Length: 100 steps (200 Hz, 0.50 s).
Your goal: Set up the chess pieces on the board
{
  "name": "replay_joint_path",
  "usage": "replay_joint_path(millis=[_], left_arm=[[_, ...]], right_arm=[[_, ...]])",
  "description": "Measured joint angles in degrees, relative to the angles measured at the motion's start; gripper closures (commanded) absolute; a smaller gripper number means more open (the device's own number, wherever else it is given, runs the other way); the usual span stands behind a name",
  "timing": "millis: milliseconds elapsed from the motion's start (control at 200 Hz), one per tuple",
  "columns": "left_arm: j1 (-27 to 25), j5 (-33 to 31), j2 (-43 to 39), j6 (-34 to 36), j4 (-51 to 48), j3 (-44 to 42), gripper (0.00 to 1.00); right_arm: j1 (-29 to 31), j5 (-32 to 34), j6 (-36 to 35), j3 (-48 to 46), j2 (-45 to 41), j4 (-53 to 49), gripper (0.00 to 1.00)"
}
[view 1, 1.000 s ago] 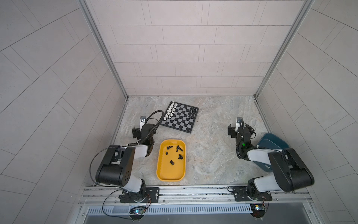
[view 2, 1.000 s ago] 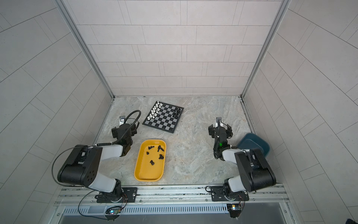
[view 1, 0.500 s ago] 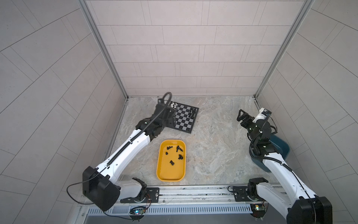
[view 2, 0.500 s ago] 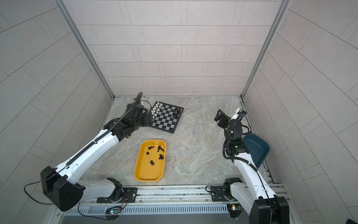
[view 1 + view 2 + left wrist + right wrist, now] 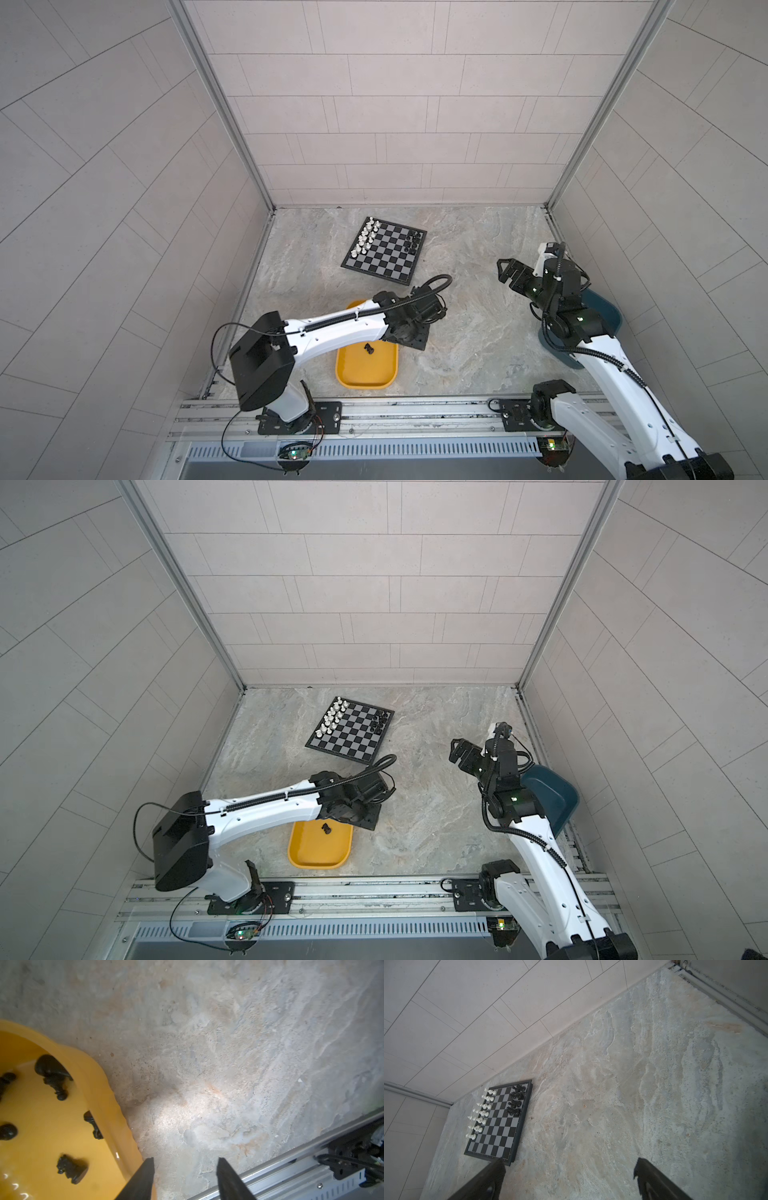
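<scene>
Half open, the left pincer is hanging beside the yellow tray — next needing a black piece — right pincer wide open, both empty.

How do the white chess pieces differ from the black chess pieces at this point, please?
The white pieces stand in two long rows along one edge of the board; the black pieces form only a short cluster at the opposite edge. Every white piece in view is on the board, while several black ones lie in the yellow tray. Both are small chessmen.
</scene>
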Motion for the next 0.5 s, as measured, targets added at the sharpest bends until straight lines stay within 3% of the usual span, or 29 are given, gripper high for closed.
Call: replay_joint_path(millis=[215, 500], left_arm=[[-0.3, -0.2, 5.3, -3.9, -0.2, 0.0, 0.30], [1.4, -3.7, 4.6, -8.9, -0.4, -4.8, 0.31]], right_arm=[[1.5, 0.0, -0.9, 0.0, 1.0, -1.6, 0.01], [3.8, 0.9, -2.0, 0.0, 4.7, -0.6, 0.01]])
